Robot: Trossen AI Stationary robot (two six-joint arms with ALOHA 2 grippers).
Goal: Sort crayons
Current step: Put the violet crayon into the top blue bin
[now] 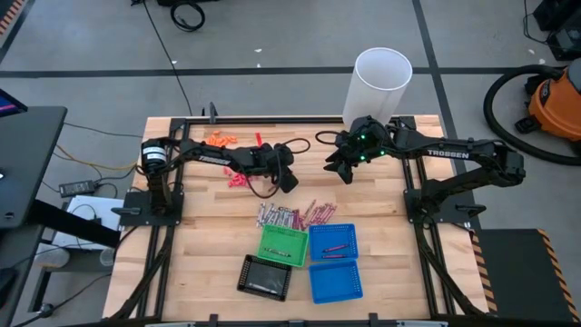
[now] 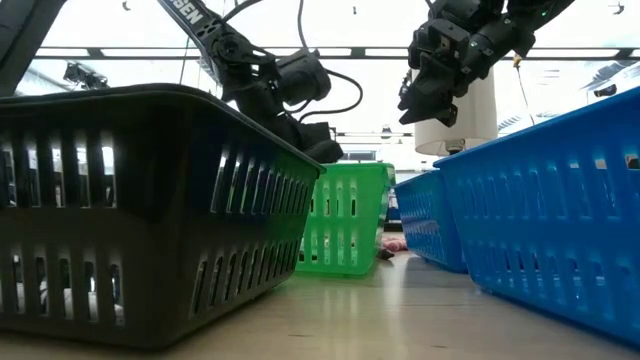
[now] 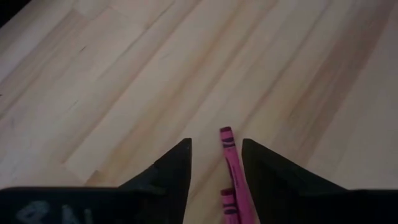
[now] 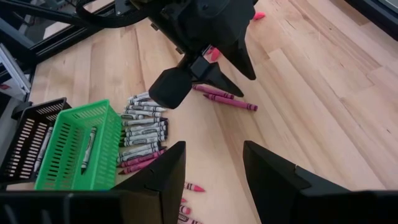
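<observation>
Watching one dark red crayon, showing between the fingers of the left gripper, close against one finger and clear of the other. Reading those fingers as spread, not pinching it. Seeing that it is resting on the bare table.

Placing it by the high view: sitting under the left gripper near the middle of the table, well apart from the green tray, the blue tray and the black tray, and short of the heap of crayons lying just behind the trays.

Judging the main risk: lying loose on open wood, rolling off along the boards, and ending up unsorted in no tray at all. Closing again from this offset likely meaning clipping it by one edge, tilting it or flicking it sideways.

Noting also the right gripper hovering near, its own fingers part open with nothing between them. Moving both arms toward the heap together possibly meaning knocking wrists, or sweeping the loose crayons below the left arm out of reach.
</observation>
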